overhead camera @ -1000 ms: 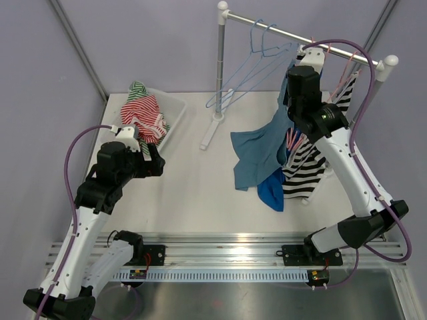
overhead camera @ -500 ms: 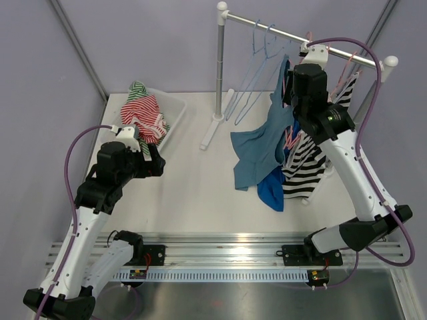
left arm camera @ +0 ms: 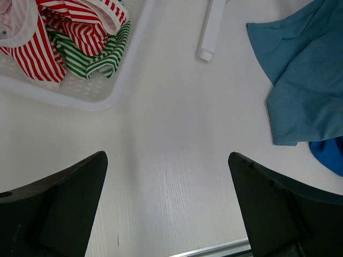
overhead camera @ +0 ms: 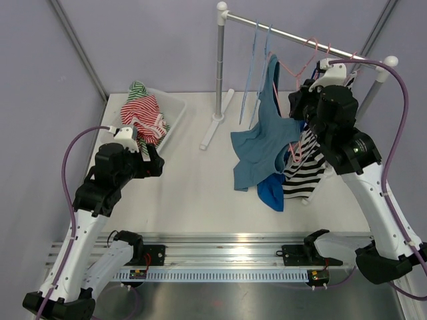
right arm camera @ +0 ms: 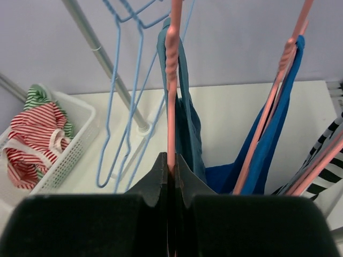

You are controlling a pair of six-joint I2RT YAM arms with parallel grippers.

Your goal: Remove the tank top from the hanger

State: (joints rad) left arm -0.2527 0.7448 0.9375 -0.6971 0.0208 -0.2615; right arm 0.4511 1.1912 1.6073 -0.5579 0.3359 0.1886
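A teal tank top hangs by one strap from a pink hanger near the rail, and its lower part lies spread on the table. My right gripper is shut on that pink hanger's arm. In the right wrist view the closed fingers pinch the pink hanger, with the teal strap just behind it. My left gripper is open and empty, over the table left of the top. It shows in the left wrist view, with the teal top at the far right.
A white bin of red and green striped clothes stands at the back left. The rack pole holds blue wire hangers. A royal blue top and a black-and-white striped garment hang on other pink hangers.
My right arm has swung right and towards me, turning the pink hanger, and the teal strap has shifted left. The blue hangers have swung back to hang straight. The left arm has not moved.
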